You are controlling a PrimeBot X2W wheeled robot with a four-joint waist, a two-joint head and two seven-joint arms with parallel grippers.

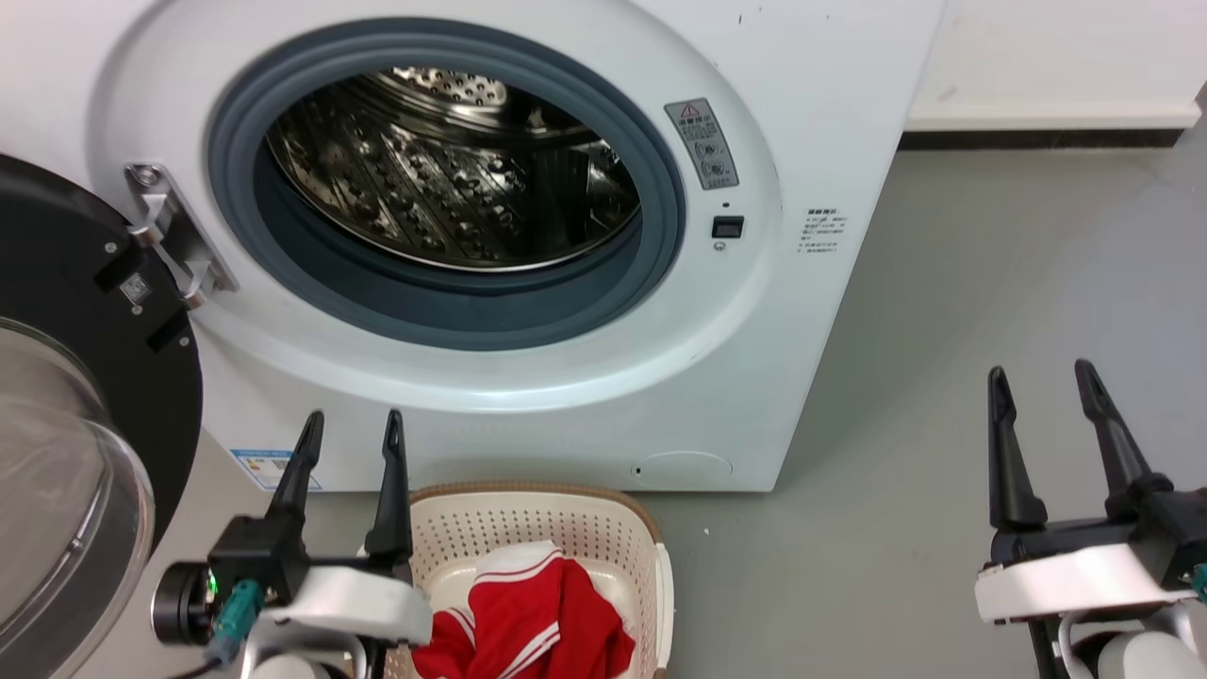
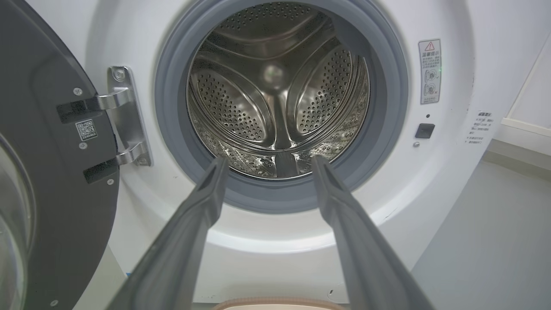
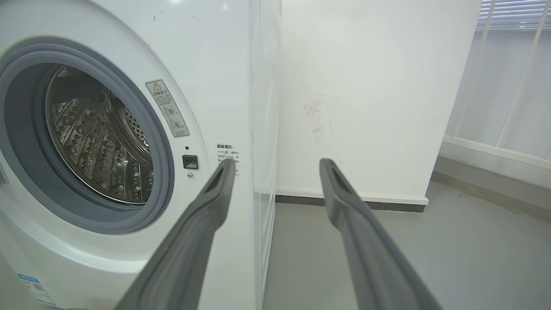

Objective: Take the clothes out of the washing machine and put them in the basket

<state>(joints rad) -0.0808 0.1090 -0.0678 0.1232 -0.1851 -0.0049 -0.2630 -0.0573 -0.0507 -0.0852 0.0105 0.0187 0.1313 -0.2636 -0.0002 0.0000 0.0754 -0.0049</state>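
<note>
- left claw: fingers spread, nothing between them; parked low and aimed at the machine front. Reads as a rest pose, since nothing needs gripping.
- right claw: fingers also apart and empty, over bare floor, well off to the side of the washing machine.
- clothes: red heap with white stripe trim, lying in the basket, just beside the left claw on its inner side (can't split it into separate garments).
- basket stands just below the opening, by the machine's base; whether they touch, cannot tell. Probably put there so a pulled garment drops straight in.
- drum: straight ahead of the left claw's tips, bare steel, no red seen. My guess is the task is done.
- edges: grey rubber ring is the lip ahead of and above the left claw; any reach in must clear it.
- door: swung open on the left claw's outer side and near it, so there is little room that way.
- room: open floor between the claws, and the right claw is free all round.
</note>
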